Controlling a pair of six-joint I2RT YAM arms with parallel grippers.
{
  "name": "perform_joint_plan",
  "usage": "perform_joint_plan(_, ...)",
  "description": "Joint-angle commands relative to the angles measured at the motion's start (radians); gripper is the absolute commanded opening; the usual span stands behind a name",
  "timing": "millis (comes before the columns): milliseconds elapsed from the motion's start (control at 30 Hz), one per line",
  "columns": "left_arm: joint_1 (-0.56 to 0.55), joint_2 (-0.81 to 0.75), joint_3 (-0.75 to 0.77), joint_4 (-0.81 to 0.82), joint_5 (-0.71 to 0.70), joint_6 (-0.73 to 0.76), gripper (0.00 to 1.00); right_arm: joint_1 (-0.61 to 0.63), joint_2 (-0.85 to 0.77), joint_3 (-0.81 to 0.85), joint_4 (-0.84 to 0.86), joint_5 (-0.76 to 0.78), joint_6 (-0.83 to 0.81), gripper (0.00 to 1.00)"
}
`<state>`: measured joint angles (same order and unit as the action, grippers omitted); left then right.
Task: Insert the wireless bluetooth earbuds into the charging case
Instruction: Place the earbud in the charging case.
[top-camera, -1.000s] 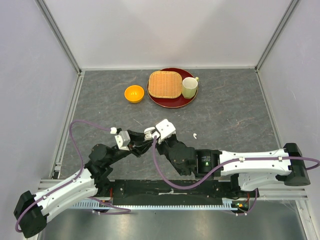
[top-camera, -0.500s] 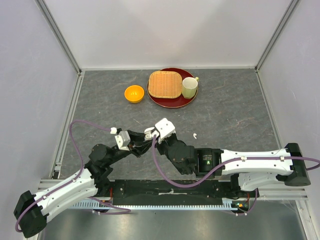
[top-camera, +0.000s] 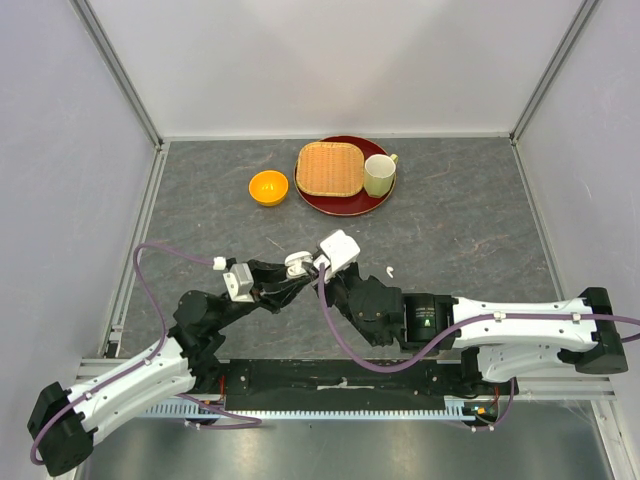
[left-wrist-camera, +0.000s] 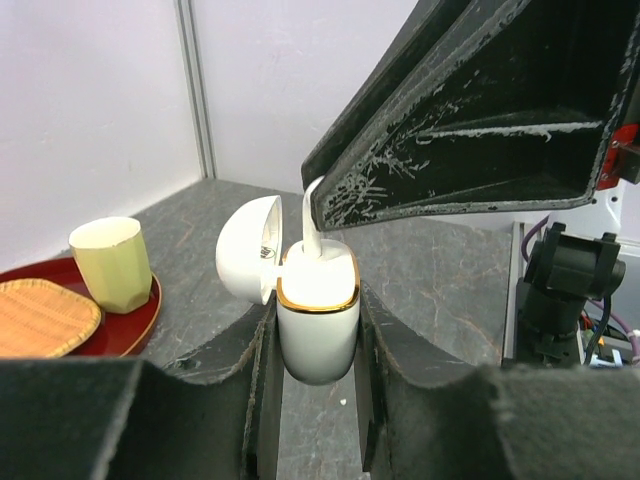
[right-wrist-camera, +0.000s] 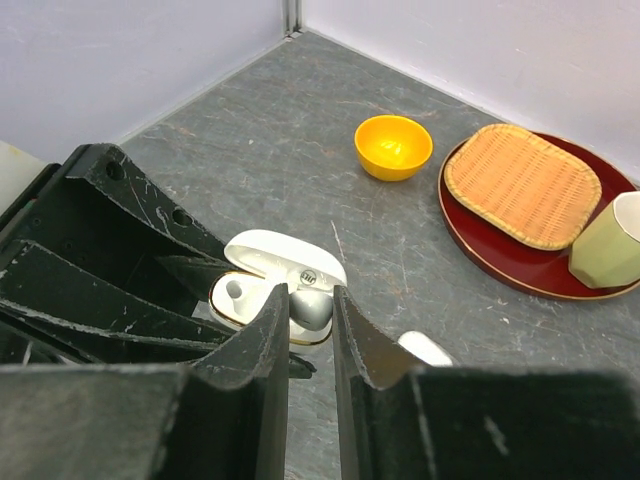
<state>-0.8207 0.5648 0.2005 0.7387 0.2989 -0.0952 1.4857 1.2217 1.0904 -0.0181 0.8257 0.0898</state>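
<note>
Two robot arms meet high over the near middle of a grey table (top-camera: 460, 220). The left gripper (left-wrist-camera: 316, 345) is clenched on a small white charging case (left-wrist-camera: 318, 318) with a gold rim, holding it upright with one finger pressed to each side. The lid (left-wrist-camera: 250, 262) of the case stands hinged open to one side. The right gripper (right-wrist-camera: 310, 300) reaches in from above, pinching a glossy white earbud (left-wrist-camera: 311, 225) between its fingertips. The lower end of the earbud sits in the mouth of the case and its stem points down. A second earbud (top-camera: 387, 271) lies loose on the table, just to the right of the grippers. Far back, an orange bowl (top-camera: 268, 187) sits beside a red plate (top-camera: 345, 206). The plate carries a woven mat (top-camera: 330, 168) and a pale cup (top-camera: 379, 175).
</note>
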Motion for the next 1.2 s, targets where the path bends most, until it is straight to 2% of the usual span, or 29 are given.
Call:
perform_joint_plan(0, -0.001, -0.006, -0.003, 0.116, 0.0, 0.032, 0.02, -0.001, -0.022, 0.026, 0.012, -0.03, 0.007, 0.0)
perform_joint_plan(333, -0.003, 0.003, -0.001, 0.117, 0.005, 0.028, 0.02, -0.002, -0.011, 0.052, 0.043, -0.014, -0.038, 0.0)
perform_joint_plan(567, -0.001, 0.001, 0.002, 0.131, -0.017, 0.026, 0.02, -0.001, 0.028, 0.1, -0.074, -0.051, 0.007, 0.0)
perform_joint_plan(833, -0.003, 0.003, 0.002, 0.145, -0.024, 0.02, 0.02, -0.002, 0.033, 0.117, -0.102, -0.042, 0.044, 0.19)
perform_joint_plan(967, -0.003, 0.004, 0.002, 0.143, -0.024, 0.015, 0.02, -0.002, 0.024, 0.117, -0.1, -0.042, 0.057, 0.35)
perform_joint_plan(1067, -0.001, 0.004, 0.001, 0.145, -0.024, 0.012, 0.02, -0.001, 0.021, 0.12, -0.103, -0.063, 0.059, 0.36)
perform_joint_plan(1167, -0.003, 0.004, 0.002, 0.143, -0.021, 0.011, 0.02, -0.001, 0.016, 0.118, -0.111, -0.079, 0.074, 0.43)
